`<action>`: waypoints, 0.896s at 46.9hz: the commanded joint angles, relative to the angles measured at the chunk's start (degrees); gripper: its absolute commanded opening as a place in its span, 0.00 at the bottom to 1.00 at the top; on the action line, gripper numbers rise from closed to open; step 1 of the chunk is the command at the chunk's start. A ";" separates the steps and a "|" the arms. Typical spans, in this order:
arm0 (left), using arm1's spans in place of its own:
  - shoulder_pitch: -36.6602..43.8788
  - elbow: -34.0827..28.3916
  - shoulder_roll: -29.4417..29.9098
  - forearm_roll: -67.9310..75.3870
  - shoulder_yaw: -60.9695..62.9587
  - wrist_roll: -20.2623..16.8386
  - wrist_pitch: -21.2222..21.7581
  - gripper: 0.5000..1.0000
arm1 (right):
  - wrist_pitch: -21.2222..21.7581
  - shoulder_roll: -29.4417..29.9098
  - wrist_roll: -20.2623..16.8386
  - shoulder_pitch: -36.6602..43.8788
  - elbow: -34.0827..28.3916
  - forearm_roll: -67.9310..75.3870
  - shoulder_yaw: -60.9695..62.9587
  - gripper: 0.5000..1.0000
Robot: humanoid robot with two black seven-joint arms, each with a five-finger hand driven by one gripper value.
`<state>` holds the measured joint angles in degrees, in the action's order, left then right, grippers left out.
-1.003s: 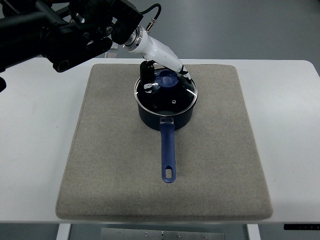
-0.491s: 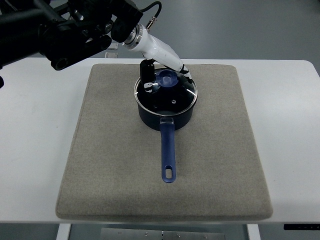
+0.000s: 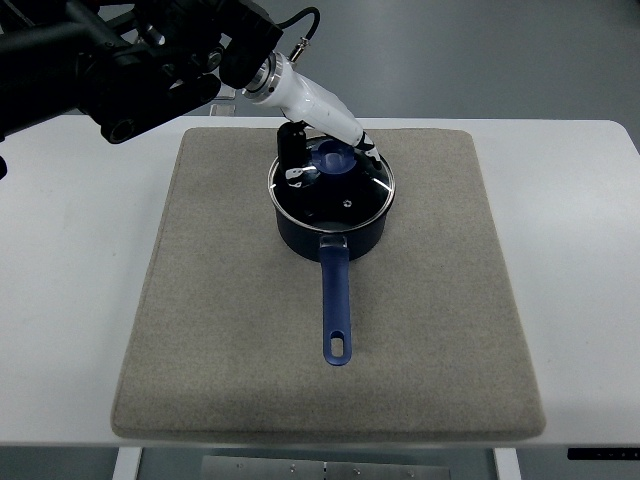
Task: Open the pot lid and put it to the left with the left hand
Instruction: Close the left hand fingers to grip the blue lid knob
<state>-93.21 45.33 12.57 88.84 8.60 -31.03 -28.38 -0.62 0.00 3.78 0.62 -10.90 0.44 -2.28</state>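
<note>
**Left hand open around the lid knob**

The left hand is reaching in from the upper left, its white forearm slanting down over the far rim of the pot. Its fingers are sitting on either side of the blue knob; 1 black finger is showing on the knob's left and a thinner part on its right. They are open about the knob, though the contact itself is partly hidden by the hand.

The glass lid is lying flat on the pot, seated all round its metal rim. The pot is standing in the upper middle of the grey mat, its blue handle pointing toward the robot.

To do this step well, the fingers should be squeezing the knob evenly before any lift. The lid should be rising straight up, staying level, so that its rim is clearing the pot without dragging it. Only then should it be travelling left, to bare mat beside the pot.

The right arm is not showing.
</note>
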 commanded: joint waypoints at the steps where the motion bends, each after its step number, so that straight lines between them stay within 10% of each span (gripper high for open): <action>1: 0.05 -0.24 0.00 0.10 0.02 0.00 0.08 0.98 | 0.01 0.00 0.00 0.00 0.00 0.00 0.00 0.83; 42: 0.05 -1.47 0.00 0.46 0.72 0.18 3.24 0.81 | 0.01 0.00 0.00 0.00 0.00 0.00 0.00 0.83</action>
<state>-93.10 43.76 12.62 89.35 9.40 -30.84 -25.12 -0.60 0.00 3.78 0.61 -10.90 0.44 -2.29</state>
